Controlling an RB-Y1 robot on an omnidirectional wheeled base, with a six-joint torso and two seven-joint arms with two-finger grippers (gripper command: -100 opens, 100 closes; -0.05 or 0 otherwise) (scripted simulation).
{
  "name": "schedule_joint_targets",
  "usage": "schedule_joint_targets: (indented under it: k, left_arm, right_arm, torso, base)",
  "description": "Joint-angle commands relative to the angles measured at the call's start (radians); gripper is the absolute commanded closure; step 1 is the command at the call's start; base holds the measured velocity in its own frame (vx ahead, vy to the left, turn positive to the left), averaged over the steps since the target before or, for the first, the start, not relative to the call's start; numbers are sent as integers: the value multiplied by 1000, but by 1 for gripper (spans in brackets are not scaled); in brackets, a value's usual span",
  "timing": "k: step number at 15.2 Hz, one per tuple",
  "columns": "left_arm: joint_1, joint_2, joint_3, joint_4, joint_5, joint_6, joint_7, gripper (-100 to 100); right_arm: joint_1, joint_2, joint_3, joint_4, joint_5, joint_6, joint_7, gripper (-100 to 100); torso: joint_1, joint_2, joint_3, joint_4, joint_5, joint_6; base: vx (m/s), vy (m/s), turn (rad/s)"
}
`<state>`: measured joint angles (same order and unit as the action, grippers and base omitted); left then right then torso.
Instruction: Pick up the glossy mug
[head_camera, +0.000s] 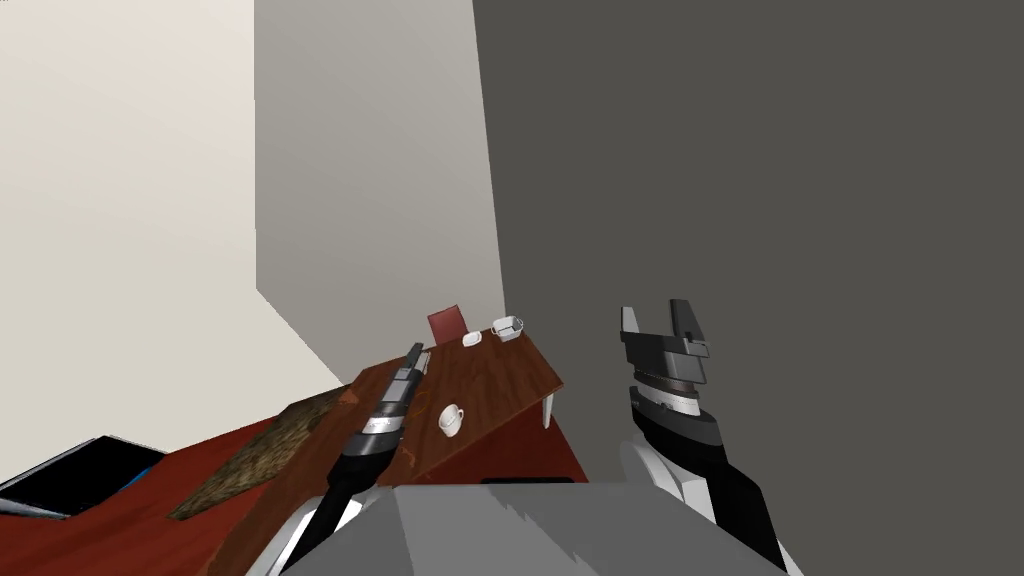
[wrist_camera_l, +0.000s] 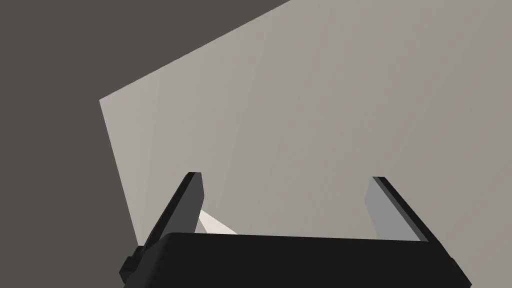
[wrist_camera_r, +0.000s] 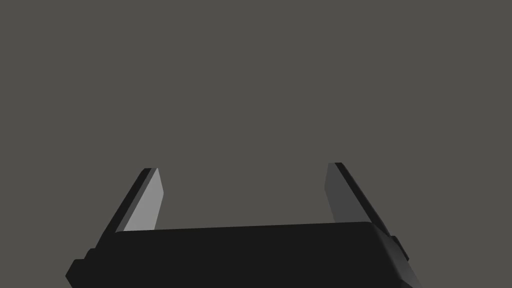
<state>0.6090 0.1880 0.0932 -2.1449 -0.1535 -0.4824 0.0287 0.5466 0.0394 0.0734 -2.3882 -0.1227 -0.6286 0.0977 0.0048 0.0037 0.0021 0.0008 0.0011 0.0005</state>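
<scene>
Nothing is grasped yet: the white mug (head_camera: 451, 419) sits on the worktop (head_camera: 500, 385), the left hand (head_camera: 415, 352) hangs spread and empty above the worktop, the right hand (head_camera: 655, 312) is raised, spread, off the worktop's side, so approach, pinch and lift remain.

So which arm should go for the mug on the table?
Left. The left gripper hangs open over the table near the white mug; the right gripper, also open, sits beyond the table's edge.

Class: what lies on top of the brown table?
A white mug nearest the robot, plus a small white item and a white tub at the far edge. The left arm covers a strip of the table.
</scene>
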Motion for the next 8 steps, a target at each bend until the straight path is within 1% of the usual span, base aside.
schedule_joint_targets:
  k: [1, 2, 3, 4, 5, 6, 7, 8]
  left_arm:
    - [22, 32, 22, 50, -7, 22, 25, -100]
    - [22, 32, 22, 50, -7, 22, 25, -100]
    - [39, 46, 28, 83, -17, 35, 39, -100]
    - [39, 46, 28, 85, -17, 35, 39, -100]
    - [39, 46, 28, 85, -17, 35, 39, -100]
    - [56, 59, 33, 121, -29, 48, 53, -100]
    - [73, 72, 38, 147, -41, 62, 69, -100]
    - [73, 72, 38, 160, -41, 62, 69, -100]
  right_arm:
    - [0, 0, 0, 0, 0, 0, 0, 0]
    - [0, 0, 0, 0, 0, 0, 0, 0]
    - [0, 0, 0, 0, 0, 0, 0, 0]
    - [0, 0, 0, 0, 0, 0, 0, 0]
    - [0, 0, 0, 0, 0, 0, 0, 0]
    - [0, 0, 0, 0, 0, 0, 0, 0]
    - [0, 0, 0, 0, 0, 0, 0, 0]
    - [0, 0, 0, 0, 0, 0, 0, 0]
  torso:
    - [0, 0, 0, 0, 0, 0]
    - [0, -1, 0, 0, 0, 0]
    - [0, -1, -1, 0, 0, 0]
    - [-1, -2, -1, 0, 0, 0]
    - [-1, -2, -1, 0, 0, 0]
    - [-2, -3, -1, -1, 0, 0]
    - [-2, -3, -2, -1, 0, 0]
    - [-1, -2, -1, -1, 0, 1]
  base:
    - [-37, 40, -291]
    - [-31, 34, -227]
    - [-27, 29, -299]
    - [-25, 25, -282]
    - [-18, 16, -98]
    - [-20, 10, -217]
    - [-33, 19, -451]
    - [-37, 27, -433]
